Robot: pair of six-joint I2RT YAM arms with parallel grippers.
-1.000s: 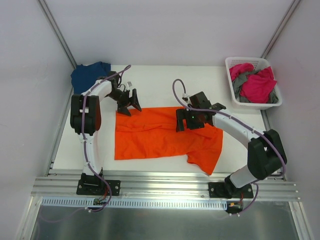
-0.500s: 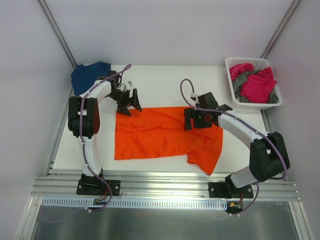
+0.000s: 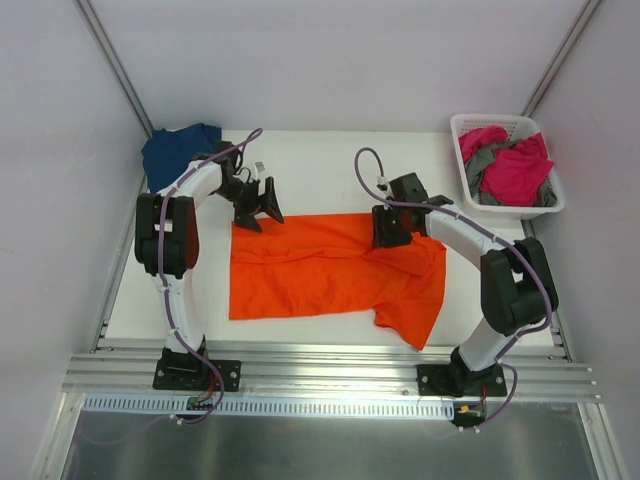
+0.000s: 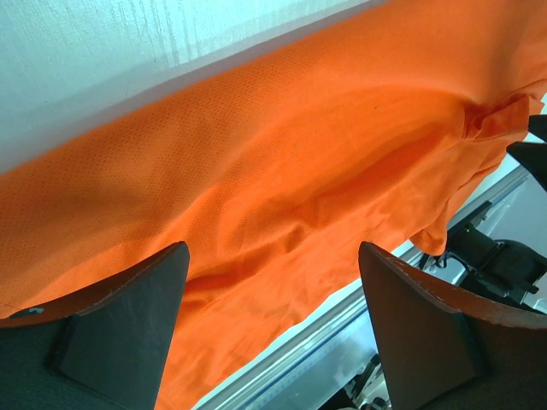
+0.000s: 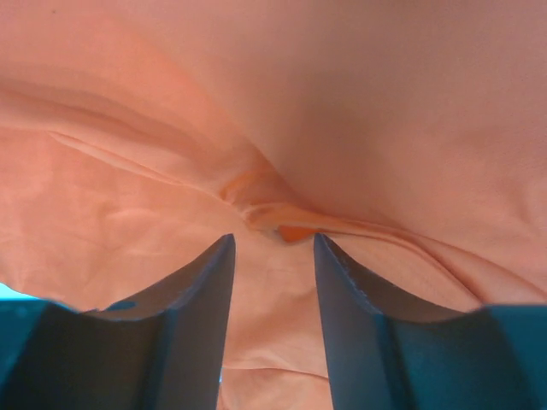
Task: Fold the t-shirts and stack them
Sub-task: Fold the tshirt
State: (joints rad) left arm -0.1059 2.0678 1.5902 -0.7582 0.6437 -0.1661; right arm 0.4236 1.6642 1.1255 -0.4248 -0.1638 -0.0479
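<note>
The bright orange t-shirt (image 3: 320,275) lies spread on the white table with some wrinkles, one part hanging toward the near edge at the right. My left gripper (image 3: 258,205) is wide open just above the shirt's far left corner; the left wrist view shows orange cloth (image 4: 282,145) beneath the spread fingers (image 4: 128,325). My right gripper (image 3: 392,228) is down on the shirt's far right part. In the right wrist view its jaws stand apart over a small pucker of cloth (image 5: 273,218). A navy blue t-shirt (image 3: 178,150) lies at the far left corner.
A white slotted basket (image 3: 487,117) at the far right holds magenta pink (image 3: 520,170) and grey (image 3: 482,160) shirts. The metal rail (image 3: 330,370) with the arm bases runs along the near edge. Walls close in the table on the left and right.
My right gripper has moved to the right and a little farther back across the orange shirt. The left arm has stayed where it was.
</note>
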